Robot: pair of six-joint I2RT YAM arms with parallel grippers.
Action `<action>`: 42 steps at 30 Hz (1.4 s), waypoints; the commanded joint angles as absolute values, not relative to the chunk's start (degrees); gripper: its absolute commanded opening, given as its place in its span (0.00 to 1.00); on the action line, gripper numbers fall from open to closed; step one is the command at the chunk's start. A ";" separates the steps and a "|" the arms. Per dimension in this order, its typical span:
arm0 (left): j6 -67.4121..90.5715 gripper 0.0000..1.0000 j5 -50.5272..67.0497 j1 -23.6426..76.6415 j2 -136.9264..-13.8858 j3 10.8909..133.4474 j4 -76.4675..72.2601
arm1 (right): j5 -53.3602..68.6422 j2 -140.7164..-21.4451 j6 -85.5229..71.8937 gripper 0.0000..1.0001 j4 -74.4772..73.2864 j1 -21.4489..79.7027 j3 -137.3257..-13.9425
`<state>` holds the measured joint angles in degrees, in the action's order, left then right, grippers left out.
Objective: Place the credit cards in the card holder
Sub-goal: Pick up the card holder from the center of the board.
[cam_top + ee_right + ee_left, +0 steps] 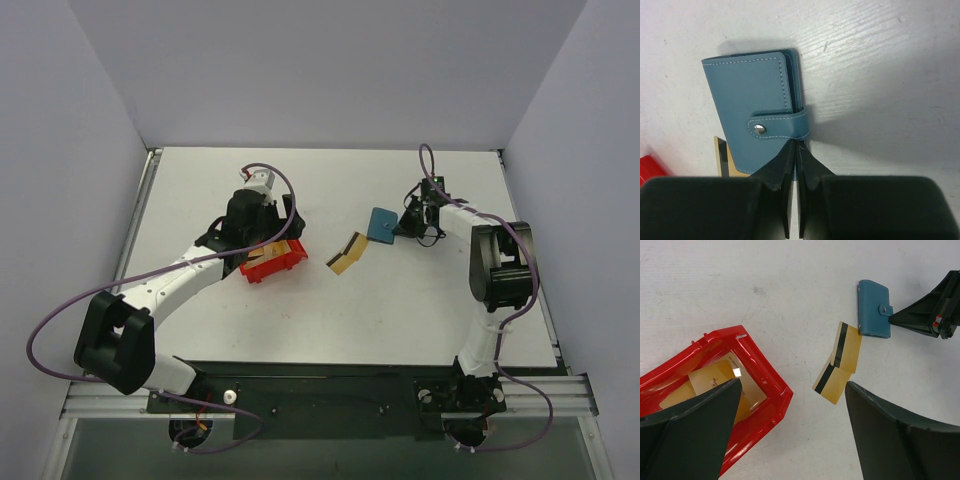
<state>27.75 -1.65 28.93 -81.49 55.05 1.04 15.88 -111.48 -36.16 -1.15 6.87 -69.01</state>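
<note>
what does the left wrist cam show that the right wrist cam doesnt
Only the left wrist: the inside of the red bin with credit cards lying in it, two loose cards overlapping on the table, and the left fingers spread wide. Both: the right fingers pressed together, tips at the end of the snap tab, and the closed card holder, snapped shut, with a card edge and some red bin beside it.
</note>
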 commanded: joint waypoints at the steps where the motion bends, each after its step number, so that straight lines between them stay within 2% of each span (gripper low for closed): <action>1: 26.89 0.96 -1.67 28.74 -80.95 56.34 -0.88 | 16.26 -111.80 -36.82 0.00 1.39 6.51 -68.38; 17: 28.56 0.95 1.75 28.56 -82.88 55.63 -3.43 | 17.14 -96.77 -35.86 0.00 4.66 6.24 -56.69; 18: 28.65 0.96 2.11 28.56 -83.05 55.72 -3.60 | 16.79 -96.68 -35.60 0.20 4.66 6.24 -56.86; 19: 28.65 0.95 2.20 28.56 -83.23 55.90 -3.78 | 16.53 -97.20 -35.33 0.31 4.66 6.24 -57.47; 20: 28.74 0.96 2.46 28.65 -83.41 56.07 -3.69 | 16.61 -97.82 -34.72 0.62 4.57 6.07 -58.09; 22: 28.74 0.95 3.07 28.65 -83.58 56.34 -3.69 | 18.19 -99.75 -34.02 0.70 4.22 5.80 -60.20; 28: 28.13 0.95 3.51 28.65 -83.58 56.69 -3.61 | 21.27 -107.13 -33.57 0.74 2.03 5.71 -68.71; 35: 27.33 0.95 3.96 28.65 -84.81 57.21 -4.04 | 20.30 -112.23 -33.66 0.75 0.18 5.71 -73.21; 41: 27.25 0.95 9.48 29.79 -93.05 61.68 -10.11 | 19.07 -113.47 -33.92 0.75 -2.37 5.71 -74.36; 42: 27.07 0.92 10.01 30.40 -94.29 63.00 -10.37 | 19.07 -113.47 -33.93 0.75 -2.37 5.71 -74.27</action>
